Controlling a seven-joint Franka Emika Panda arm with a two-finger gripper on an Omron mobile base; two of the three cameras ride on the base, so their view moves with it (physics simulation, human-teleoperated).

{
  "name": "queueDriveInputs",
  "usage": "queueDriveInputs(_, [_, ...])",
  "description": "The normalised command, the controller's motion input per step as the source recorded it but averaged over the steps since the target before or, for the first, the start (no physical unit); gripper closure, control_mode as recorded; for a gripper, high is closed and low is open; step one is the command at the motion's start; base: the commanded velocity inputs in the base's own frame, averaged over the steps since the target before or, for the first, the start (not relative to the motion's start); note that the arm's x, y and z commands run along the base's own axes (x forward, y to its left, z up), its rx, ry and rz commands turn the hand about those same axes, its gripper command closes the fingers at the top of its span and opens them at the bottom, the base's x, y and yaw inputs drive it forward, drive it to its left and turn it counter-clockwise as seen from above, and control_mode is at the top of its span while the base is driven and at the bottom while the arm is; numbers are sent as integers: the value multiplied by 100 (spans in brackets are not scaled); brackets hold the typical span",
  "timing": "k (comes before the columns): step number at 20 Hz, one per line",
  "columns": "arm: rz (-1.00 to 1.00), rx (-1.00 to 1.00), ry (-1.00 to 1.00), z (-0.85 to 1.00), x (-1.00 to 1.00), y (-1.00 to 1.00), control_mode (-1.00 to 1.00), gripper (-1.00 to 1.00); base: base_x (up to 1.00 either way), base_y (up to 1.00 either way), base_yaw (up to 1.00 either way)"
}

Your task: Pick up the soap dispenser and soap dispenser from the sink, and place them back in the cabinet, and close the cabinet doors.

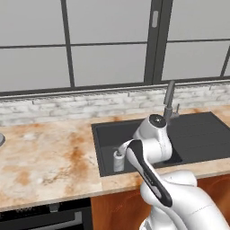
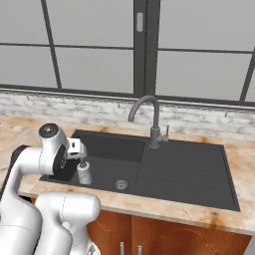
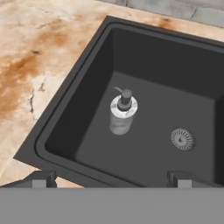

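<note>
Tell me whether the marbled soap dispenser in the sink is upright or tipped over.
Upright. The marbled soap dispenser stands on the floor of the sink, its grey pump pointing up, apart from the drain.

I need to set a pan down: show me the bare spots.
Free: the counter left of the sink, and the draining section right of the faucet. Crowded: the basin's left end, with the marbled soap dispenser and open hand.

A kitchen: dark sink [image 2: 209, 189] with faucet [image 2: 149, 117], marbled counter [image 1: 45, 166], brick backsplash [image 1: 67, 108].
</note>
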Motion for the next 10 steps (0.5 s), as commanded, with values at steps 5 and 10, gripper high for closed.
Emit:
queueDriveInputs(5, [0, 0, 0, -11, 30, 2, -100, -100, 0, 0, 0])
queueDriveInputs(10, [0, 0, 0, -23, 23, 0, -100, -100, 0, 0, 0])
